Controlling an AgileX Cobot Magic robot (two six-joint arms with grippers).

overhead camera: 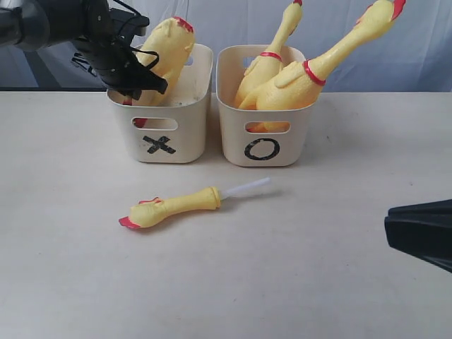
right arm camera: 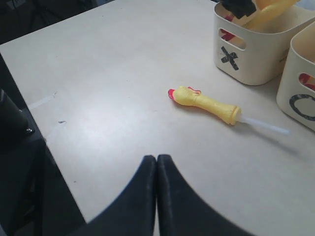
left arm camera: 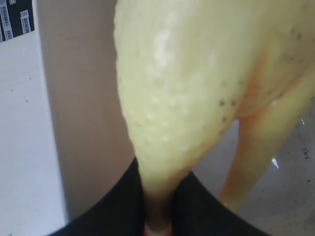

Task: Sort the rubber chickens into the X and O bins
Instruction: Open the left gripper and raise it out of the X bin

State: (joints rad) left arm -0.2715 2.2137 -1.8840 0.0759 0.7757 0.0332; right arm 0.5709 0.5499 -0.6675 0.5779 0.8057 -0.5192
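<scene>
A headless yellow rubber chicken body (overhead camera: pixel 169 46) leans in the X bin (overhead camera: pixel 161 145). My left gripper (overhead camera: pixel 145 79) is shut on its narrow end, which the black fingers (left arm camera: pixel 118 206) pinch while the body (left arm camera: pixel 197 73) fills the left wrist view. Two whole chickens (overhead camera: pixel 272 63) (overhead camera: pixel 332 60) stand head-up in the O bin (overhead camera: pixel 263 150). A slim chicken fragment (overhead camera: pixel 173 207) with a white tube (overhead camera: pixel 244 188) lies on the table in front of the bins; the right wrist view shows this fragment (right arm camera: pixel 206 102) too. My right gripper (right arm camera: pixel 156 160) is shut and empty, low at the right (overhead camera: pixel 417 232).
The pale table (overhead camera: pixel 318 282) carries both bins side by side at the back, before a blue-grey backdrop. In the right wrist view the table's edge (right arm camera: pixel 49 142) runs beside dark floor and equipment. The X bin (right arm camera: pixel 256 59) and O bin (right arm camera: pixel 300 93) sit beyond the fragment.
</scene>
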